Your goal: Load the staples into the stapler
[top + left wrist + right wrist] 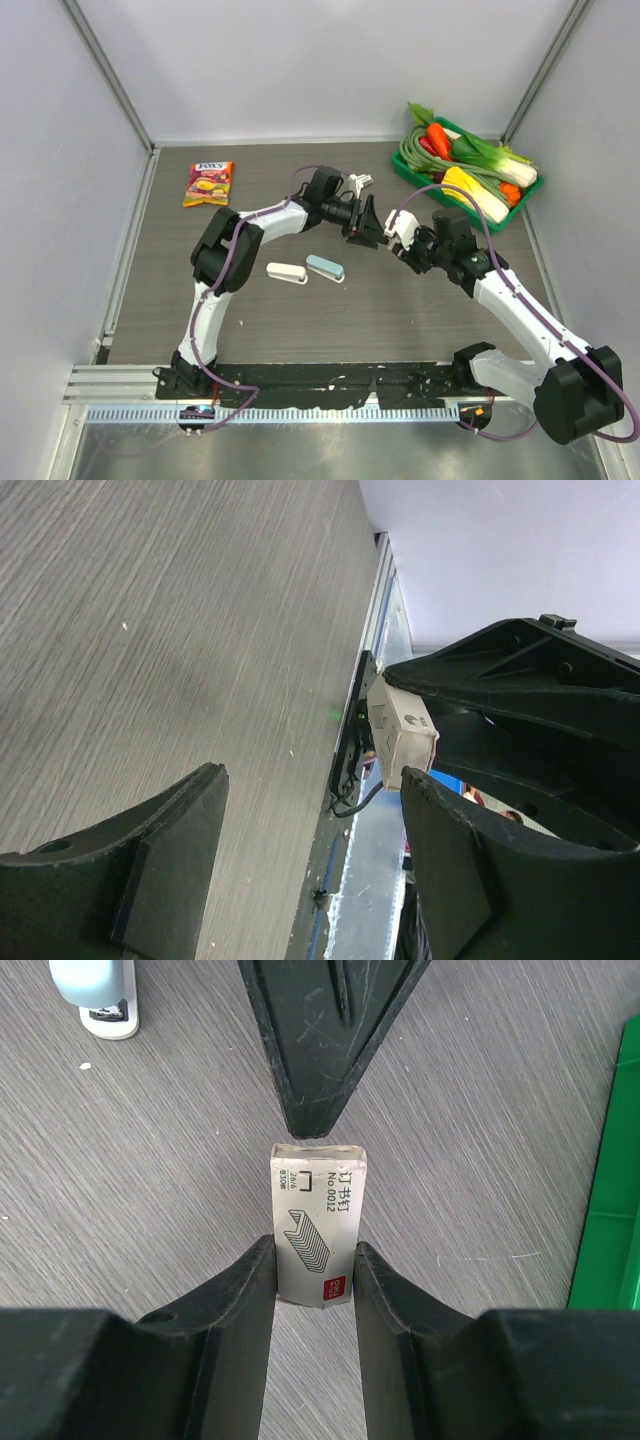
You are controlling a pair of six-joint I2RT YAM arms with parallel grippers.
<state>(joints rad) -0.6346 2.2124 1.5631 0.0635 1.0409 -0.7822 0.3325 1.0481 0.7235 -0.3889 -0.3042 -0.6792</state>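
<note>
Two arms meet over the middle of the dark wood-grain table (400,310). There is one small whitish rectangular cardboard box of staples (318,1210), printed with a staple drawing and a little red mark. The right gripper (315,1252) has it pinched by its long sides between both black fingers. The left gripper (312,775) stands wide with nothing between its jaws; one of its fingertips (305,1110) sits against the box's far end.

Two staplers lie side by side on the table just left of the grippers: a white stapler (287,272) and a pale blue stapler (325,267). One red and yellow snack packet (208,183) lies far left, and one green plastic tray (527,198) of vegetables fills the far right corner.

Only the overhead view shows both staplers and the packet. The right wrist view best shows the box's print and the grip on it. The left wrist view shows just one end of the box, jutting from the right gripper's fingers.
</note>
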